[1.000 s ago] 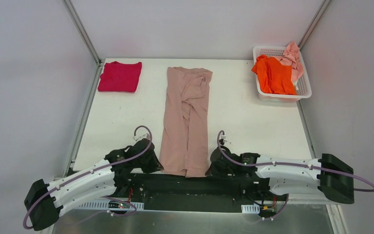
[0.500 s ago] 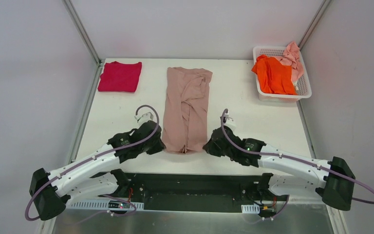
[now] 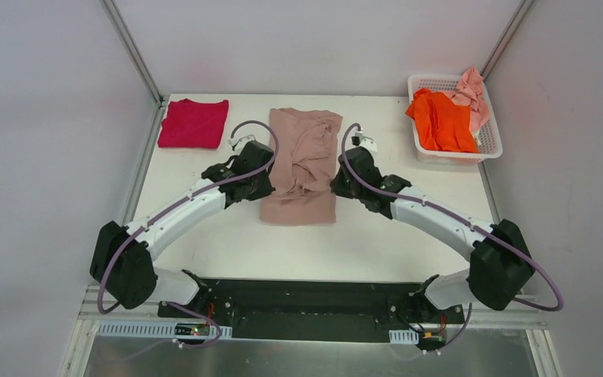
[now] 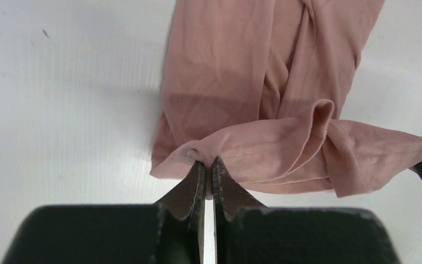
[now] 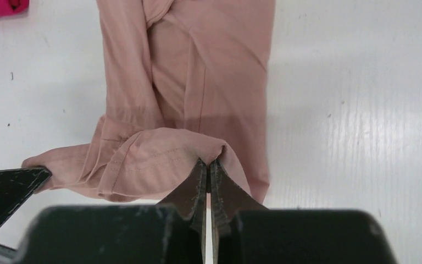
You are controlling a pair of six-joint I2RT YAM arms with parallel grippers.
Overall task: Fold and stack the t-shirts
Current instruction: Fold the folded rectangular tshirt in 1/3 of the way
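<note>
1. Scene is reading as a robotics lab test cell.
2. Plain pale wall panels [image 3: 47,118] w/ slim metal posts [image 3: 132,51] are boxing in a white table [image 3: 204,236] on 3 sides.
3. Two white-and-black robot arms, left arm [image 3: 180,216] & right arm [image 3: 440,220], are sitting mounted on a black base rail [image 3: 314,300] at the near edge.
4. Purple cables [image 3: 253,122] are looping along both arms.
5. Small circuit boards [image 3: 192,331] w/ loose wiring are lying exposed by a bare metal sheet [image 3: 314,360] below the rail.
</note>
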